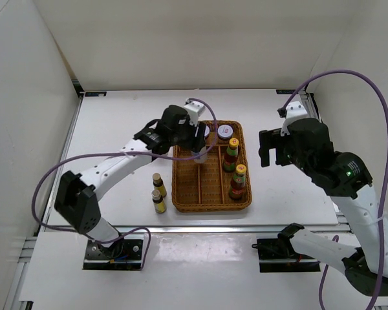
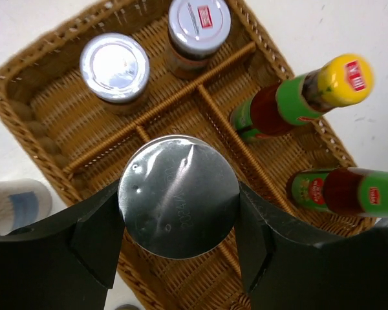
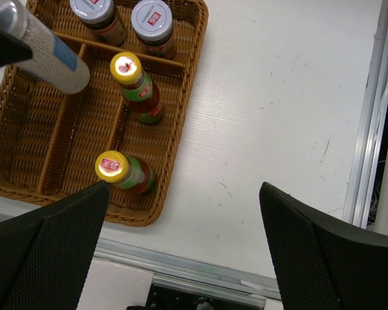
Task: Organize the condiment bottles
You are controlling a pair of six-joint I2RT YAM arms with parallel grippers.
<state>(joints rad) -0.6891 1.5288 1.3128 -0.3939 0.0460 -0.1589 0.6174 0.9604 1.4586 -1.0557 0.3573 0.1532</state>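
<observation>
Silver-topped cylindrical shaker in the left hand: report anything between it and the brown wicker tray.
Nothing visible stands in the way. The shaker hangs tilted over a wicker divider of the tray; the long compartments either side hold nothing.

The brown woven wicker divided tray is rough. The silver-topped cylindrical shaker has a shiny, faintly creased metal lid. 2 red sauce bottles wear glossy yellow plastic caps.
</observation>
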